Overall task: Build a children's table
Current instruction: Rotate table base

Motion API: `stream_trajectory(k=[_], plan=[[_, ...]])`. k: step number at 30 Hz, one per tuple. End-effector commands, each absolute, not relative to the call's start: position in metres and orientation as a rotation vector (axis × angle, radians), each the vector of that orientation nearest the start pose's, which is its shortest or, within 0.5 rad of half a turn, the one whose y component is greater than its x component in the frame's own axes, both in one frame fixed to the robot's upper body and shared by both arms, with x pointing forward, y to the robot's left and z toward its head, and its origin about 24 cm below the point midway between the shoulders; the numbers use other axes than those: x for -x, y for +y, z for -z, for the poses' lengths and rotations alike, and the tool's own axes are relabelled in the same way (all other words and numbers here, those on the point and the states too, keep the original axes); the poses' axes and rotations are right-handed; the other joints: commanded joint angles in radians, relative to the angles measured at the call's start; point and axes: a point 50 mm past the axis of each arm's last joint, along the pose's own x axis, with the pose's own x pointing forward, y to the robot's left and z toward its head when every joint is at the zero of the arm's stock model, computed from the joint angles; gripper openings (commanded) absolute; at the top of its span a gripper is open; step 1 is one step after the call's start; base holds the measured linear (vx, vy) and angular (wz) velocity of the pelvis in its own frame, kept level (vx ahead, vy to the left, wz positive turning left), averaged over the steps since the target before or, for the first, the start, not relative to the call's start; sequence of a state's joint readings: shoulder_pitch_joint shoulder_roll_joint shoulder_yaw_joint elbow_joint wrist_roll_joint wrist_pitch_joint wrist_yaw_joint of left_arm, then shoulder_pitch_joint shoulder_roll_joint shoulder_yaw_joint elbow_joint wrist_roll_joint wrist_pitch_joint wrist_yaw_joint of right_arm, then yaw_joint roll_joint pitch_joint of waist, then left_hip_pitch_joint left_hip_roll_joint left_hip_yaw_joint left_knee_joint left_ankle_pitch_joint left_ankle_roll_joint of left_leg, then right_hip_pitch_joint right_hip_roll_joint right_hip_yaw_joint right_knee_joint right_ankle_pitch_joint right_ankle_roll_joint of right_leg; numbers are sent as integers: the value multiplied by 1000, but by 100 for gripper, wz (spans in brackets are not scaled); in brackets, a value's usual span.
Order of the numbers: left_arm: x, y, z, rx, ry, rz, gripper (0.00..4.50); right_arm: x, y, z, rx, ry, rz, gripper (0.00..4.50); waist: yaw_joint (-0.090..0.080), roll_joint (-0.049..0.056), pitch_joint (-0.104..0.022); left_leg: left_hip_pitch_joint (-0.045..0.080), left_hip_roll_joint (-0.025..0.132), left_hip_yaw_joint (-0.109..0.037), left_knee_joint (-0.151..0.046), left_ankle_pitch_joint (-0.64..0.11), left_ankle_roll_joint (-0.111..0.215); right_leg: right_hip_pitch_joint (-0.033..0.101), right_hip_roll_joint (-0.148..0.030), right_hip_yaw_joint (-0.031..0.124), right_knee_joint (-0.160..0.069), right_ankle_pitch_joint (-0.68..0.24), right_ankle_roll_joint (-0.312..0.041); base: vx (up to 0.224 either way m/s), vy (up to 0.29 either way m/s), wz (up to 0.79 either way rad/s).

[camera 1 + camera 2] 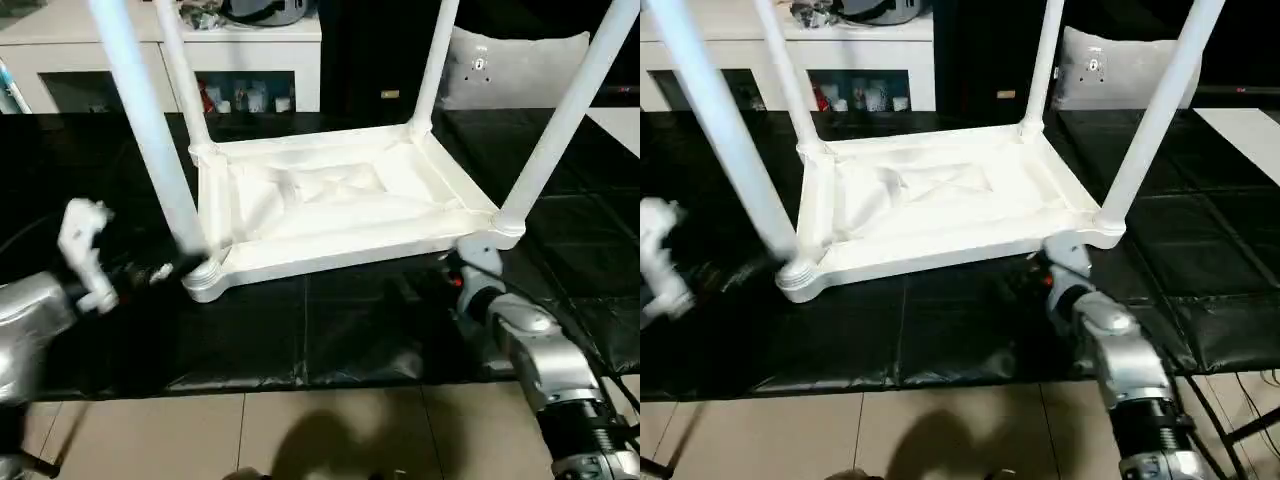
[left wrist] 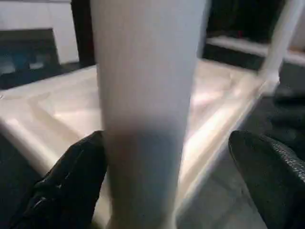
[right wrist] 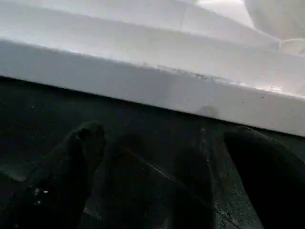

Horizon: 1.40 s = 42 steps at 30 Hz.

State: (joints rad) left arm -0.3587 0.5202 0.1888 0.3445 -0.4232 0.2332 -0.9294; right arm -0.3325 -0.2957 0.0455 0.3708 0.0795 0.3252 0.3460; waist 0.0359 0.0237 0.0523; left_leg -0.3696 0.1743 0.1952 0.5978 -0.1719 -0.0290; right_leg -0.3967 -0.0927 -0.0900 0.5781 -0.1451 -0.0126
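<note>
Silver forearms are seen low in front; the left gripper (image 2: 167, 191) is spread around the near-left leg (image 1: 150, 140) of the upturned white table (image 1: 340, 200) on black matting (image 1: 300, 340), while the right gripper (image 3: 162, 176) is held apart just before the table's near rim

Silver forearms (image 1: 535, 350), black ribbed wrist cuffs, a white bracket (image 1: 85, 250), black-fingered left gripper (image 2: 167, 186)

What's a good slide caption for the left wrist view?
Open left gripper straddling a white tapered plastic table leg standing on the upturned white plastic tabletop.
</note>
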Motion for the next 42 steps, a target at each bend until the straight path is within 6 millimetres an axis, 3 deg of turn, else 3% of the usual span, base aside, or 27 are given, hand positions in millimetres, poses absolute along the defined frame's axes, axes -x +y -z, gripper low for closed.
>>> stream_trajectory(k=[1, 6, 9, 11, 13, 17, 19, 22, 29, 33, 42], plan=[[-310, 233, -99, 54, 79, 745, 445, -316, -185, -28, 176, 390, -283, 450, -2, 2, -63, 23, 46, -36, -82, -405, -44, 26, -62, 47, -80, -480, -117, 0, 0, 0], [-322, 203, -107, 138, 39, 862, 445, -326, -184, -26, 160, 395, -241, 450, 3, 4, -69, 23, 46, -26, -77, -341, -29, 28, -59, 50, -67, -359, -173, 0, 0, 0], [-322, 192, -107, 145, 55, 940, 445, -329, -182, -25, 156, 396, -240, 450, 10, 5, -67, 23, 48, -26, -79, -341, -28, 30, -58, 49, -66, -357, -179, 0, 0, 0], [-316, 178, -106, 142, 88, 1070, 445, -334, -181, -25, 152, 395, -233, 450, 9, 5, -67, 22, 49, -28, -81, -348, -34, 32, -59, 49, -64, -357, -179, 0, 0, 0], [-314, 176, -106, 142, 93, 1088, 445, -334, -180, -25, 151, 396, -232, 450, 10, 5, -66, 24, 50, -25, -80, -352, -36, 31, -58, 50, -64, -354, -184, 0, 0, 0], [-289, 143, -108, 162, 159, 1359, 445, -341, -173, -26, 145, 377, -256, 450, 6, 3, -66, 21, 54, -27, -82, -357, -41, 35, -61, 50, -58, -349, -196, 0, 0, 0], [-286, 136, -108, 165, 163, 1390, 445, -342, -170, -27, 141, 368, -263, 450, -2, 2, -63, 18, 50, -27, -81, -363, -36, 36, -59, 49, -63, -374, -191, 0, 0, 0], [-273, 110, -109, 210, 170, 1514, 445, -345, -160, -30, 150, 342, -315, 450, -10, -1, -62, 16, 48, -27, -79, -367, -30, 37, -60, 49, -71, -418, -176, 0, 0, 0], [-266, 77, -114, 265, 138, 1598, 445, -345, -146, -34, 194, 314, -411, 450, -31, -5, -62, 12, 47, -25, -74, -348, -9, 37, -55, 46, -74, -424, -174, 0, 0, 0], [-264, 66, -116, 272, 121, 1619, 445, -345, -145, -33, 193, 305, -424, 450, -30, 0, -63, 13, 48, -25, -75, -348, -5, 37, -52, 46, -74, -413, -174, 0, 0, 0], [-262, 42, -120, 294, 67, 1627, 445, -334, -124, -31, 191, 268, -601, 450, -35, -1, -64, 10, 49, -27, -74, -357, 6, 41, -52, 44, -76, -415, -175, 0, 0, 0]])
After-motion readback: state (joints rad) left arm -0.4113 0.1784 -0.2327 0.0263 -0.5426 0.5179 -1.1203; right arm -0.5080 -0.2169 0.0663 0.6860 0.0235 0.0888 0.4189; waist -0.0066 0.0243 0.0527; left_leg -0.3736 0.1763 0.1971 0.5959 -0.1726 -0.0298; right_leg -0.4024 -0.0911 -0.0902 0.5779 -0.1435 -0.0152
